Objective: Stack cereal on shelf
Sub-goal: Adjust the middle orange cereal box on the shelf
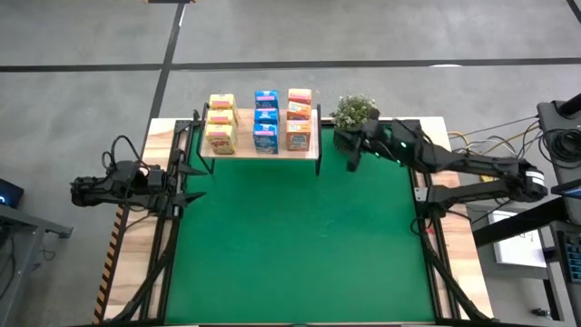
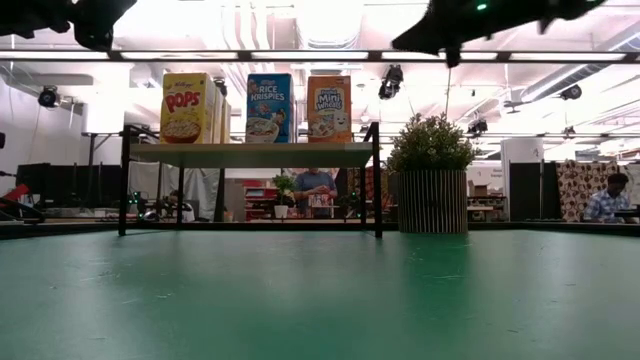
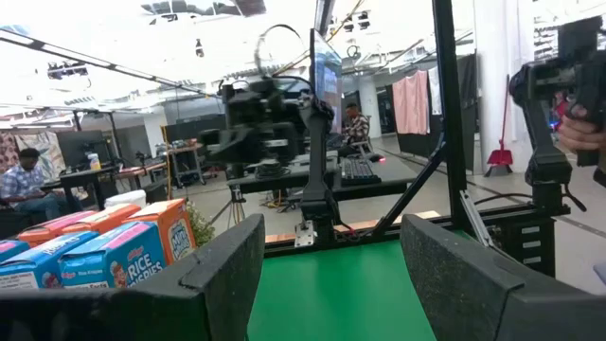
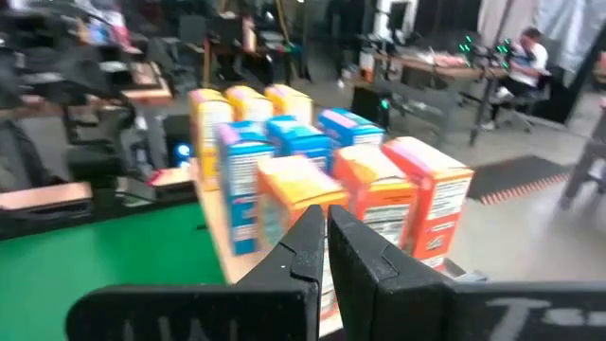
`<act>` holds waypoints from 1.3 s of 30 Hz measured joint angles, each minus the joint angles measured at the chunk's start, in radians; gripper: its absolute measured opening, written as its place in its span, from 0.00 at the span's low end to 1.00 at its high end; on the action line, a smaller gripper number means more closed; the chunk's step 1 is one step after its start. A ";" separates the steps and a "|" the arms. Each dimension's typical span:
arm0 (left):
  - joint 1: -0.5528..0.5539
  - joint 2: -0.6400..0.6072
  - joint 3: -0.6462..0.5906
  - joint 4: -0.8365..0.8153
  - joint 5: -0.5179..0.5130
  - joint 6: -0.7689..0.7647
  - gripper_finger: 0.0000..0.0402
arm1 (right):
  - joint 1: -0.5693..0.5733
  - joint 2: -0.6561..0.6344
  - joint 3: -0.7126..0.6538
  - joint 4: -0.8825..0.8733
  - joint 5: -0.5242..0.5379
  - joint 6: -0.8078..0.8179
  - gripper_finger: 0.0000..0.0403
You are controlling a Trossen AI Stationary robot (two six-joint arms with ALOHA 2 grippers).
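All nine cereal boxes upright on shelf at far edge of table: three rows running front to back, yellow left, blue centre, orange-red right; none loose on the green. Right gripper nearer, just off shelf's right end beside potted plant, jaws together and empty, orange-red row directly ahead in its wrist view. Left gripper parked just in front of shelf's left end at table edge, jaws apart, empty; stacking judged essentially complete.
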 joint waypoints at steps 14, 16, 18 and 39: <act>0.000 0.000 0.001 0.000 -0.004 0.029 0.58 | -0.174 0.311 0.259 -0.033 -0.185 -0.006 0.02; 0.000 0.000 0.001 0.000 -0.004 0.029 0.58 | -0.190 0.342 0.281 -0.033 -0.193 -0.007 0.02; 0.000 0.000 0.001 0.000 -0.004 0.029 0.58 | -0.207 0.370 0.299 -0.036 -0.194 -0.008 0.02; 0.000 0.000 0.001 0.000 -0.004 0.029 0.58 | -0.271 0.466 0.346 -0.046 -0.217 -0.033 0.02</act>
